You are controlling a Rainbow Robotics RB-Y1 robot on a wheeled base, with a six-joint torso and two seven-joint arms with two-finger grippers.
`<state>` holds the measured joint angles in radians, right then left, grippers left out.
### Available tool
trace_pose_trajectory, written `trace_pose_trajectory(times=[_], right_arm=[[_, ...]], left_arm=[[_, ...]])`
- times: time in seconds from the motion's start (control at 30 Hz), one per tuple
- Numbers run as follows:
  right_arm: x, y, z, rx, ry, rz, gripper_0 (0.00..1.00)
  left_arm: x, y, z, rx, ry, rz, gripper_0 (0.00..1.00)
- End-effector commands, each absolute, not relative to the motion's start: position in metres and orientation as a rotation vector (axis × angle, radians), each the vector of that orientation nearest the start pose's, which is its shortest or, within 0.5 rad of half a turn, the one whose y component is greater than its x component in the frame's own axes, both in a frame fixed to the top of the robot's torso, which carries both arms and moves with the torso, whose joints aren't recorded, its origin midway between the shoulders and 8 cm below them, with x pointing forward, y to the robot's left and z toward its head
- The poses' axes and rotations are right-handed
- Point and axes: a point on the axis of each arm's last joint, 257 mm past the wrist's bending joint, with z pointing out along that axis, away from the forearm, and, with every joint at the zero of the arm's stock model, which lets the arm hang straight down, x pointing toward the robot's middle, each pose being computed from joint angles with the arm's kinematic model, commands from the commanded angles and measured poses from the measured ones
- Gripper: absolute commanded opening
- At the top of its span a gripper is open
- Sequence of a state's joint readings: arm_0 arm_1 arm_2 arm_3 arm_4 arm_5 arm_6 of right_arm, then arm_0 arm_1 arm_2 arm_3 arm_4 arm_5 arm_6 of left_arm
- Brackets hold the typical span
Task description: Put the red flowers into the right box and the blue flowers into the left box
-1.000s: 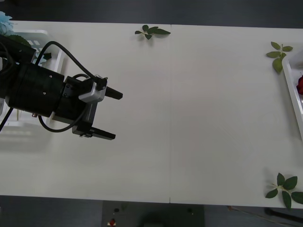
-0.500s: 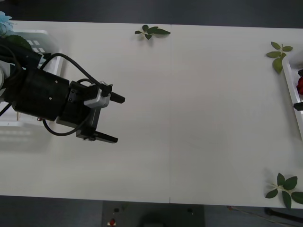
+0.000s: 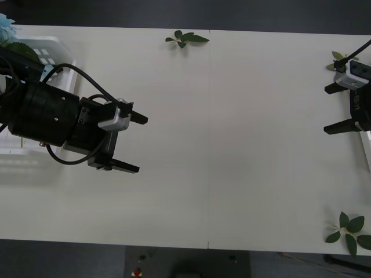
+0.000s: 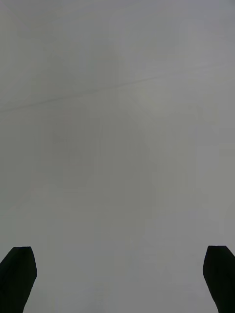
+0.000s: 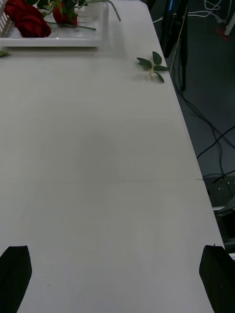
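Three red flowers (image 5: 27,19) lie in the right box (image 5: 54,41), a white tray at the far end of the table in the left wrist view. In the front view that box shows as a thin pale edge (image 3: 364,143) beside my right gripper (image 3: 327,110), which is open over bare table (image 4: 117,279). A blue flower (image 3: 6,26) rests at the back left by the left box (image 3: 52,43), mostly hidden under my left arm. My left gripper (image 3: 141,143) is open and holds nothing above the table's left half (image 5: 117,279).
Loose green leaf sprigs lie at the back middle (image 3: 185,39), at the front right corner (image 3: 349,229) and at the back right behind the right gripper (image 3: 338,56). One sprig (image 5: 152,66) sits near the table's edge, beyond which cables run on the floor.
My right gripper has come into view from the right edge and now covers the red bloom that showed there. My left gripper has shifted only slightly and stays open.
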<state>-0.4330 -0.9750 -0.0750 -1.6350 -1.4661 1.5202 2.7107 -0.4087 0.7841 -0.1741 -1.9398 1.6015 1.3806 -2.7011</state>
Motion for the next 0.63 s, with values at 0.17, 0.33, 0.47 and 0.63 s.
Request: trace_pose_trajectory(times=[0.17,0.33,0.47,0.63], right_arm=[[0.4641,-0.2922,-0.1157,-1.571,1.83,0.143,1.0],[0.4654,-0.293,-0.1166,-1.572,1.832,0.133,1.0],[0.4654,-0.293,-0.1166,-1.572,1.832,0.133,1.0],[0.4654,-0.293,-0.1166,-1.572,1.832,0.133,1.0]], left_arm=[[0.3662,0.0933,-0.1438,1.805,1.408,-0.55,1.0],[0.3662,0.0933,-0.1438,1.805,1.408,-0.55,1.0],[0.3662,0.0933,-0.1438,1.805,1.408,-0.55,1.0],[0.3662,0.0933,-0.1438,1.805,1.408,-0.55,1.0]])
